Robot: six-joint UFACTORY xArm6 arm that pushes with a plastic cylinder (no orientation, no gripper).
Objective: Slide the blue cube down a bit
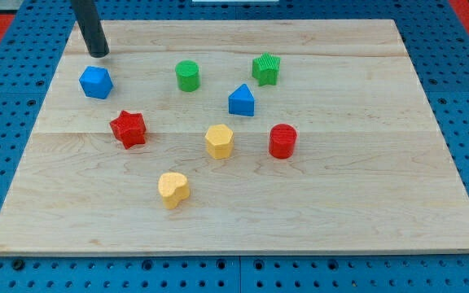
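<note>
The blue cube (95, 82) sits near the upper left of the wooden board (365, 195). My tip (98, 54) rests on the board just above the cube, slightly to its right, with a small gap between them. The rod rises out of the view's top edge.
A red star block (128, 129) lies just below and right of the blue cube. A green cylinder (187, 75), a green star block (266, 69), a blue triangular block (241, 101), a yellow hexagon block (219, 141), a red cylinder (282, 141) and a yellow heart block (173, 189) lie further right.
</note>
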